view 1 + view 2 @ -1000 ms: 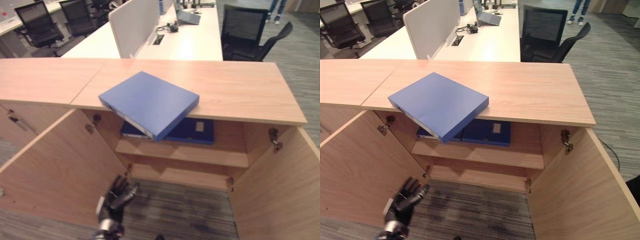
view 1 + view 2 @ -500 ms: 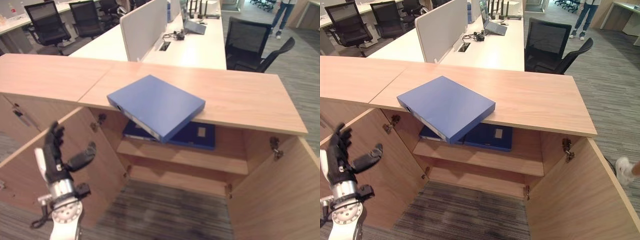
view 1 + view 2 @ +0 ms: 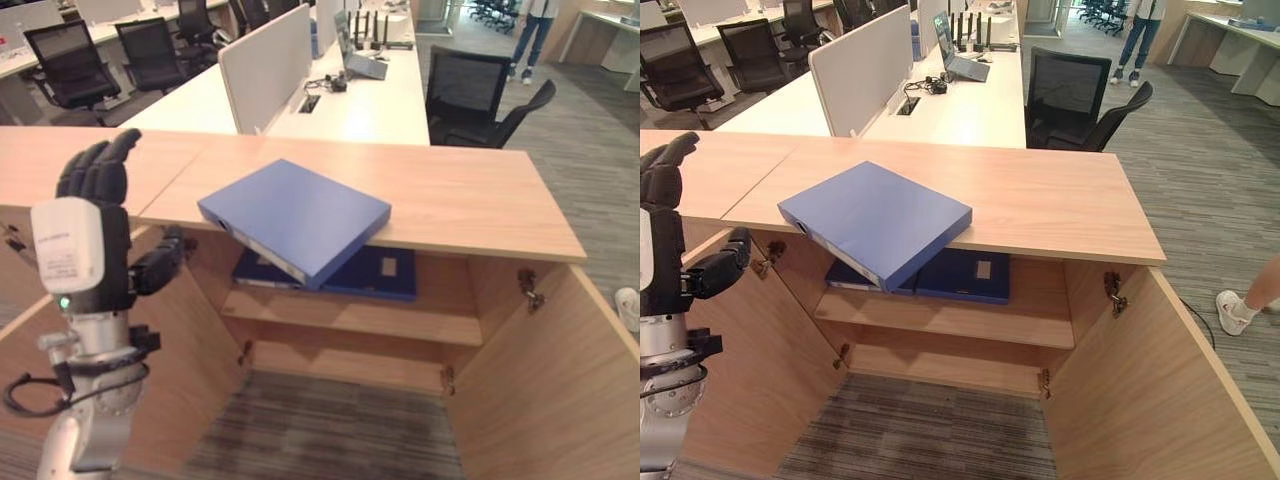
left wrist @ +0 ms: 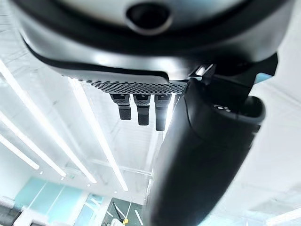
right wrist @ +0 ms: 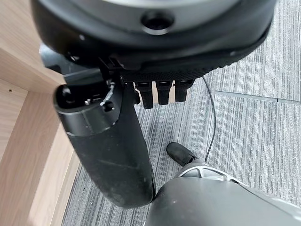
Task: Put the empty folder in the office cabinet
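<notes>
A blue folder [image 3: 295, 215] lies flat and askew on the wooden cabinet top [image 3: 470, 200], one corner jutting out past the front edge. Below it the office cabinet stands with both doors open, and other blue folders [image 3: 385, 275] lie on its upper shelf [image 3: 350, 312]. My left hand [image 3: 90, 230] is raised at the left, open, fingers pointing up and thumb out, well left of the folder and touching nothing. In its wrist view that left hand [image 4: 202, 155] shows against the ceiling. My right hand [image 5: 108, 141] hangs open over the carpet beside a cabinet door, holding nothing.
The left door [image 3: 190, 340] swings out just behind my raised hand; the right door [image 3: 560, 390] stands open at the right. Desks and black office chairs [image 3: 480, 95] are behind the cabinet. A person's shoe [image 3: 1237, 310] is at the right, and another person [image 3: 1137, 30] stands far back.
My left hand has risen from a little below the cabinet top to above it, still open. The camera has shifted; the folder has not moved.
</notes>
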### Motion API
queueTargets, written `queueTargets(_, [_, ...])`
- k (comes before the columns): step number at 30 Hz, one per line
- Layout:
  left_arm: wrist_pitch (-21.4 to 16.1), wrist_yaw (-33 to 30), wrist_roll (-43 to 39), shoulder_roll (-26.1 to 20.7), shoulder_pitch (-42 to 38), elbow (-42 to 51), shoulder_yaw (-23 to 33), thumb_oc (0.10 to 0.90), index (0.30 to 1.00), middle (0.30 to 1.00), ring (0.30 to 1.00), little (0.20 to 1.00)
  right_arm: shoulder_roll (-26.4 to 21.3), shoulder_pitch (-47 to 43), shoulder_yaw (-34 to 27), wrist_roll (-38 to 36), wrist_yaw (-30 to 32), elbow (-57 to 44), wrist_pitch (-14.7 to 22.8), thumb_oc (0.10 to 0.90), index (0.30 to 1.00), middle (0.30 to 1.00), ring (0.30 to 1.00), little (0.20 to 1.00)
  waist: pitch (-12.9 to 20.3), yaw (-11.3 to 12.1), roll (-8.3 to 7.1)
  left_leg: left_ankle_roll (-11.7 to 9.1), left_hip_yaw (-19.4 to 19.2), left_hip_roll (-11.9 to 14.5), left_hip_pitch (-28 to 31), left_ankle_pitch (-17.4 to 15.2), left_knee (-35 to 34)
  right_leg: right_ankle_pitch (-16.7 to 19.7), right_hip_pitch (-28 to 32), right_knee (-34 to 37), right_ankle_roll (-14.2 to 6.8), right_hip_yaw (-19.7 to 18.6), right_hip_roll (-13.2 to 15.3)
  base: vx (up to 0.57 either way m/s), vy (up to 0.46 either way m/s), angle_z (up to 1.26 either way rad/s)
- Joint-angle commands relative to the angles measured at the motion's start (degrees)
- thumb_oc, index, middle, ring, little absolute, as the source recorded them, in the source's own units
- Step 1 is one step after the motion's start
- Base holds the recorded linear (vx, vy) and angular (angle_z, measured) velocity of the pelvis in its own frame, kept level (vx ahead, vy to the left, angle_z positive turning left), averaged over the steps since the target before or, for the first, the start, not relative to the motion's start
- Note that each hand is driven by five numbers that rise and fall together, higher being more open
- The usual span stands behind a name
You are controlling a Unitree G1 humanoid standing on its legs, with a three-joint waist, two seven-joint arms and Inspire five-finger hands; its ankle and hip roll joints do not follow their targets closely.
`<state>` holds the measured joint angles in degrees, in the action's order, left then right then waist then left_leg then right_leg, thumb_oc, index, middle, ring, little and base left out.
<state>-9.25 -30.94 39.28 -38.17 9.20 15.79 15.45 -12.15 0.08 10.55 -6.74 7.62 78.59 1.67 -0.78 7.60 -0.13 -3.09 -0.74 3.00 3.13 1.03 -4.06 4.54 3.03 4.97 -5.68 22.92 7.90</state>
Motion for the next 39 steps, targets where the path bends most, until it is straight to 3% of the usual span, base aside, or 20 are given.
queueTargets(1, [-2.1, -4.7, 3.5, -6.5, -2.0, 5.5, 1.8, 0.800, 0.900, 0.900, 0.900, 0.900, 0.8, -0.6, 4.4, 2.9, 0.4, 0.7, 0.1, 0.800, 0.900, 0.900, 0.900, 0.900, 1.4, -0.9, -2.77, -1.3, 2.9, -1.8, -1.6, -3.5, -0.9, -2.5, 0.2, -0.1, -3.3, -6.8, 0.8, 0.00, -0.001, -0.11])
queueTargets(10, [-2.7, -3.8, 5.3, -9.9, 4.8, 4.7, 3.6, 0.800, 0.900, 0.900, 0.900, 0.900, 0.5, -0.4, 4.6, 3.0, 0.1, -0.1, 0.5, 0.800, 0.900, 0.900, 0.900, 0.900, 1.2, -0.7, -3.20, -1.2, 2.6, -1.6, -1.6, -3.4, -0.9, -2.2, 0.0, -0.1, -3.3, -7.5, 0.6, 0.00, -0.001, -0.02])
queueTargets(18, [-3.1, -2.7, 5.8, -11.2, 5.2, 3.8, 2.5, 0.800, 0.900, 0.900, 0.900, 0.900, 0.5, -0.9, 4.7, 2.8, -0.1, -0.7, 0.4, 0.800, 0.900, 0.900, 0.900, 0.900, 1.3, -1.1, -3.25, -1.1, 2.4, -1.8, -1.7, -3.4, -0.9, -2.1, -0.2, -0.2, -3.3, -7.6, 0.6, 0.00, 0.000, 0.00])
queueTargets(39, [-2.5, 0.0, 8.3, -13.1, -6.8, 1.7, -7.6, 0.800, 0.900, 0.900, 0.900, 0.900, -0.3, -1.0, 5.6, 3.1, -0.2, -1.5, 0.2, 0.800, 0.900, 0.900, 0.900, 0.900, 2.0, -3.8, -3.06, -0.9, 1.0, -1.7, -0.7, -4.0, -0.9, -1.9, -0.4, -0.2, -3.3, -9.3, 0.4, 0.00, 0.001, -0.04])
